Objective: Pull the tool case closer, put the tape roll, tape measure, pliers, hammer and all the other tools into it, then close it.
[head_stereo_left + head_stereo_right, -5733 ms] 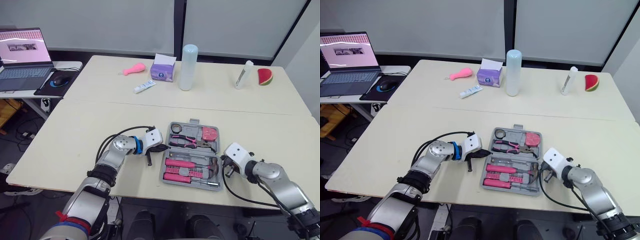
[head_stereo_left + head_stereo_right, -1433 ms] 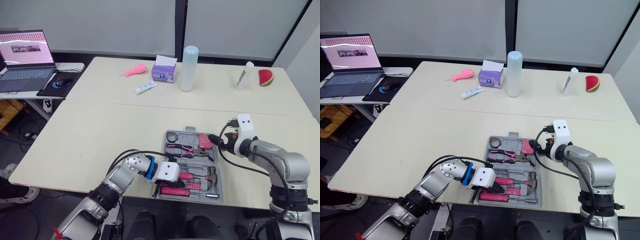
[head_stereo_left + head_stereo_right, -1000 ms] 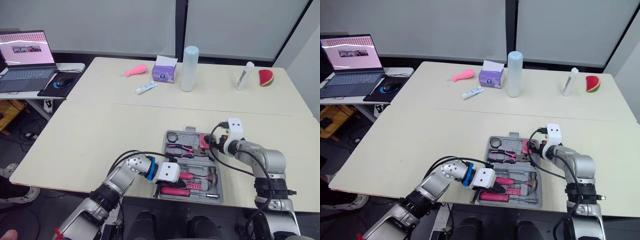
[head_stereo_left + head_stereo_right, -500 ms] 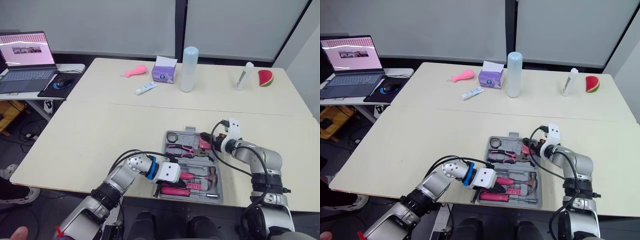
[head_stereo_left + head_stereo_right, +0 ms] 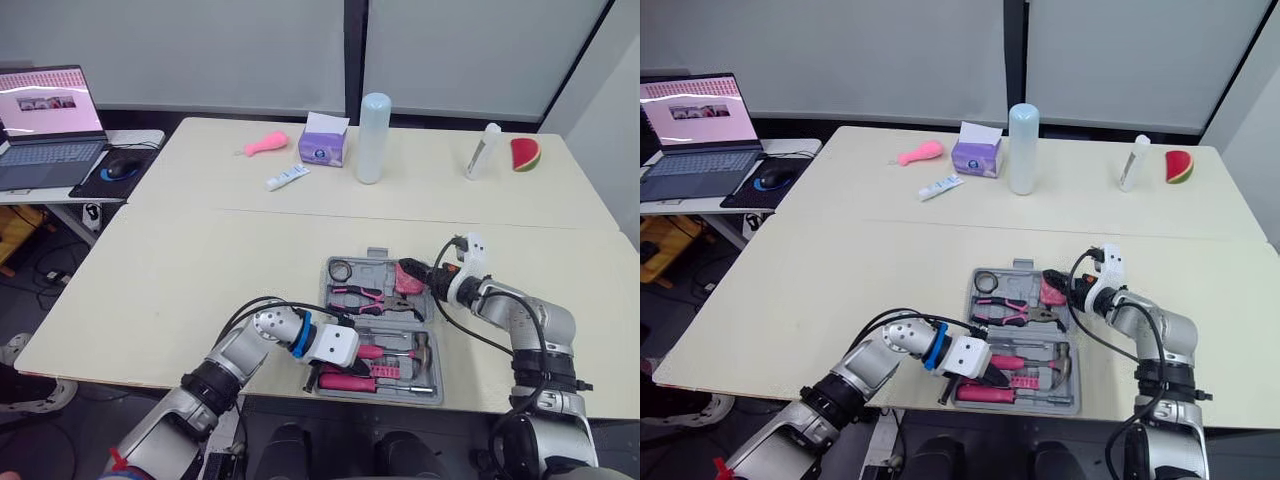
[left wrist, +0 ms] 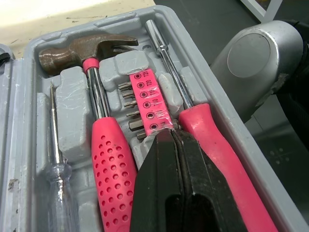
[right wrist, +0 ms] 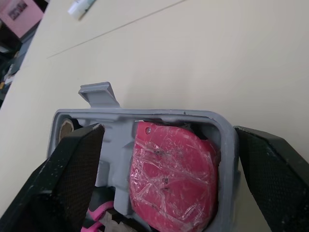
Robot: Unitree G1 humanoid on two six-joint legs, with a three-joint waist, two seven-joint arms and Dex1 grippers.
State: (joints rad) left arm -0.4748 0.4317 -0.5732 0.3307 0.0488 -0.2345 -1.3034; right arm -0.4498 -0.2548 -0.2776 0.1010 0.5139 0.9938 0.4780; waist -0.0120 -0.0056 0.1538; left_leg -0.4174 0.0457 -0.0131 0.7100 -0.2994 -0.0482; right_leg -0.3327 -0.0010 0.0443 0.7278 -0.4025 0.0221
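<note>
Tool case [image 7: 159,114]: open, flat, at table [image 5: 200,270] near edge. Stowed: tape roll [image 5: 342,270], tape measure [image 7: 171,169], pliers [image 5: 365,297], hammer [image 6: 99,82], screwdriver [image 6: 212,145]. Left gripper [image 6: 174,137]: fingers together, beside hammer handle. Right gripper [image 7: 166,131]: fingers apart, straddling far corner. Outstanding, likely: closing.

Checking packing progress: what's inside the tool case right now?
Inside the tool case: tape roll, pliers, tape measure, hammer, bit holder, screwdrivers. The left gripper covers part of the near slots.
</note>
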